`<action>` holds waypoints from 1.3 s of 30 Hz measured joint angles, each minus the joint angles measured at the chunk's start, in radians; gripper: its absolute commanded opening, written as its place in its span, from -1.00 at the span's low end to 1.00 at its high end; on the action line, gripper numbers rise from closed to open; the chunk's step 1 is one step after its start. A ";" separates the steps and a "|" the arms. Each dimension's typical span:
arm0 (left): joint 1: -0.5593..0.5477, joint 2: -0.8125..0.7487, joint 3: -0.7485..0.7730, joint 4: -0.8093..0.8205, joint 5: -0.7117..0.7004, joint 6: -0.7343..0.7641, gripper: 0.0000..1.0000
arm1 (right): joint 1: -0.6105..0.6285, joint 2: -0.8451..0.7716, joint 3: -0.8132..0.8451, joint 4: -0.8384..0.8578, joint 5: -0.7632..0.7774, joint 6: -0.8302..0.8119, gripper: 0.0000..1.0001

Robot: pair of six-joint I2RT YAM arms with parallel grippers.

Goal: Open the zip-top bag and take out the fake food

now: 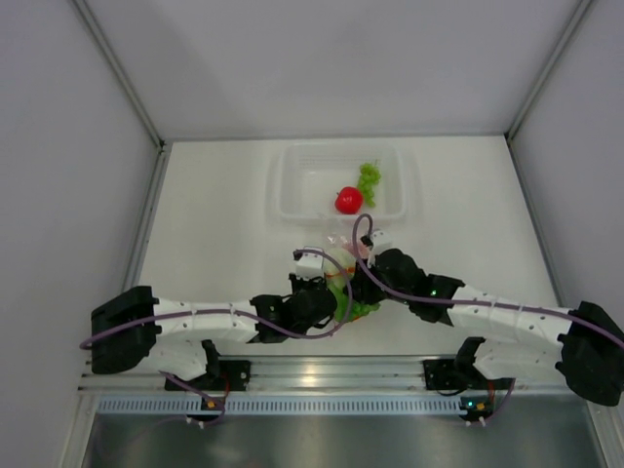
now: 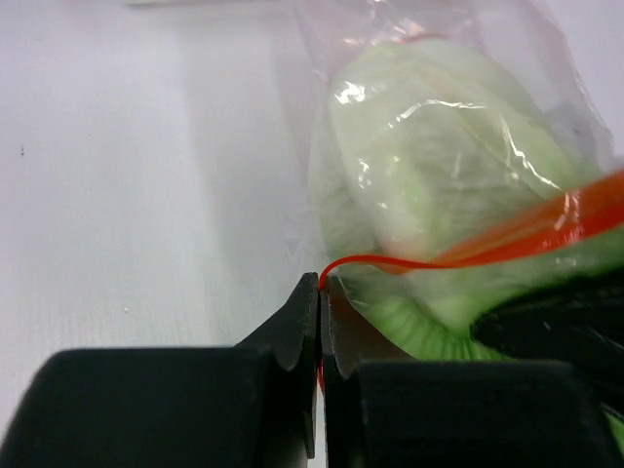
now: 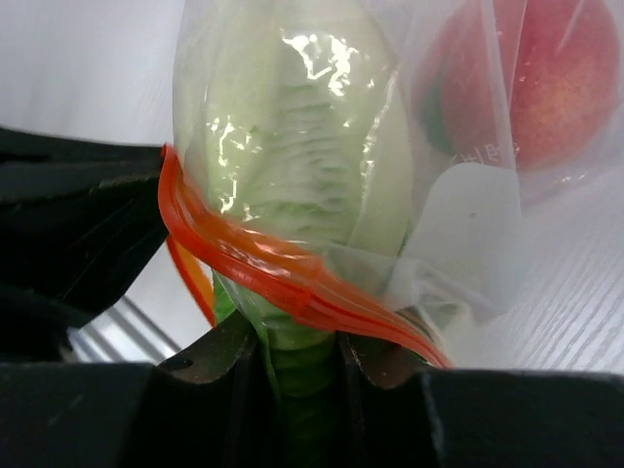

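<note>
The zip-top bag [image 1: 343,276] is held between both arms above the surface [image 1: 214,214], just in front of the clear tray [image 1: 292,185] and near the middle of the workspace.

The left tool [image 2: 320,290] is fully closed. Its two fingertips meet and pinch one thin end of the orange-red zip strip [image 2: 546,226].

The right tool [image 3: 304,343] grips the lettuce at the bag's open mouth. Its fingers hold the green base of the lettuce [image 3: 292,146], which sticks out of the bag. The zip strip crosses just above these fingers.

Bag contents:
- The lettuce fills most of the bag.
- A pinkish-red round fruit [image 3: 546,68] lies beside the lettuce, behind the film.

Tray contents:
- A red tomato [image 1: 348,200].
- A green grape bunch [image 1: 369,178], just beyond the tomato.
</note>
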 measured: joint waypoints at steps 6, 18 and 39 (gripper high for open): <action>-0.007 -0.002 0.001 -0.038 -0.090 -0.091 -1.00 | 0.000 -0.127 -0.072 -0.016 -0.150 0.060 -1.00; -0.013 -0.109 -0.012 -0.127 -0.134 -0.166 -1.00 | 0.131 -0.142 -0.092 -0.024 -0.232 0.002 -1.00; 0.093 -0.295 -0.085 -0.176 -0.064 -0.103 -1.00 | 0.241 -0.380 -0.235 0.198 -0.221 -0.196 -1.00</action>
